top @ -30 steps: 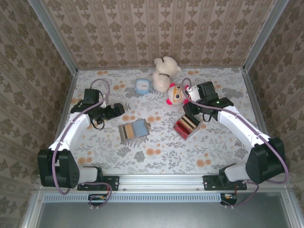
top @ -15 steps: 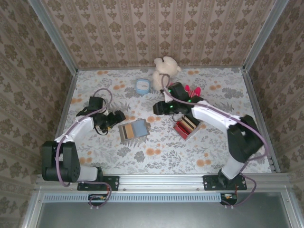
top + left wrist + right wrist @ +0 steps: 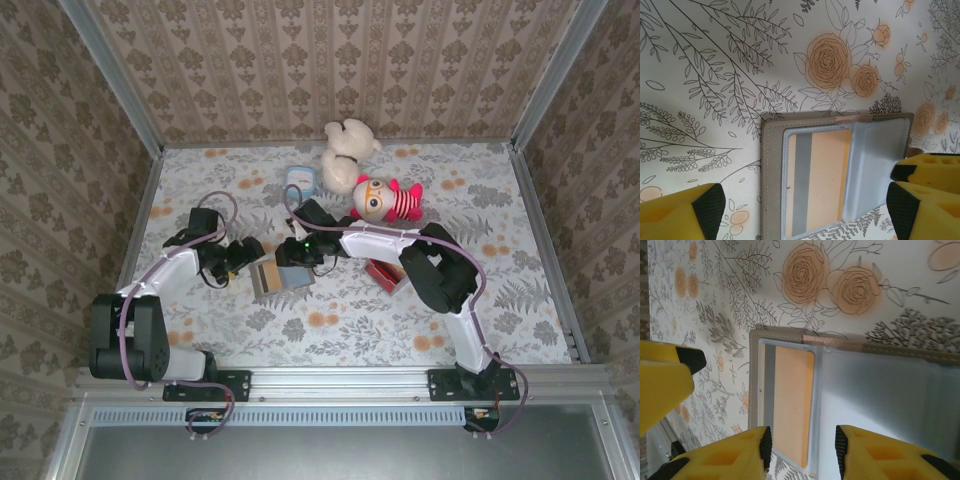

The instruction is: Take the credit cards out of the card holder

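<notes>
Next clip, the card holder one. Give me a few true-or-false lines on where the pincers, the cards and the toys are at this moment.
1. The card holder lies open on the table. True.
2. The left pincer is shut on a card. False: its fingers stand wide apart and hold nothing.
3. The right pincer is over the card holder, with the right arm reaching across. True.
4. The cards lie on the table, clear of the holder. False: the orange card sits behind a window pocket and the other panel is a light blue pocket with no card in sight.
5. The striped doll lies in the grey tray. False: it lies on the table next to the cream bear.
</notes>
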Controlling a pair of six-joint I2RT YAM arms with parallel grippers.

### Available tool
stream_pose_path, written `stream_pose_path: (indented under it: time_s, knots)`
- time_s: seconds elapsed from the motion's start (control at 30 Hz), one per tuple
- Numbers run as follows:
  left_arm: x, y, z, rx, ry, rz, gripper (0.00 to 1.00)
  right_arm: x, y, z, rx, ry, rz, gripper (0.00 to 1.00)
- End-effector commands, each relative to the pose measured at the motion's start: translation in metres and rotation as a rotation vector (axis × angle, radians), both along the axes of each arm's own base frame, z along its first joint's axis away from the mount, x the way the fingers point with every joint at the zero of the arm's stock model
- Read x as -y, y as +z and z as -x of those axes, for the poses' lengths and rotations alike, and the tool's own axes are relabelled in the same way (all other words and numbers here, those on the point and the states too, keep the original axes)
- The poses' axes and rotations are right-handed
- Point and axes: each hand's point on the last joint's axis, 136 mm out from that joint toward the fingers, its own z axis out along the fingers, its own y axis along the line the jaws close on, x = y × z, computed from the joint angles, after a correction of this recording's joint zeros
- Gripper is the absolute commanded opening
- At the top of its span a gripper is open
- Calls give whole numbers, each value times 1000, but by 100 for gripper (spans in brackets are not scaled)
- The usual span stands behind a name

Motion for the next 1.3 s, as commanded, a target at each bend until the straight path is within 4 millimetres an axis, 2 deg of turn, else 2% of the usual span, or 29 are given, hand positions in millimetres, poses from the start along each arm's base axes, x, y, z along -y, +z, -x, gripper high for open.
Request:
stream_pose_path:
  time_s: [0.0,0.27,0.47,0.57,0.7,0.87,0.97,1.1,1.27]
  knots:
    - [-5,-4,2,-26,28,-11,87,-13,-5,9,-57,21,-5,37]
    - [-5,-3,2,-28,34,-6,88,-13,-25,6,-92,7,53,26]
    - [-3,-2,1,-24,35,7,88,-9,-39,5,-119,-3,94,24]
    - [1,-1,1,-22,25,30,88,8,-50,3,-123,-39,152,24]
    - [8,-1,2,-28,1,61,88,40,-62,2,-125,-108,215,24]
    - [22,-1,0,-25,-34,90,86,65,-63,4,-126,-168,200,25]
    - [36,-3,-1,-30,-72,104,80,65,-56,2,-119,-166,165,25]
    - [53,-3,-2,-32,-111,122,60,57,-41,-3,-105,-142,100,25]
    - [58,-12,-1,-55,-124,107,43,50,-36,-5,-117,-121,48,23]
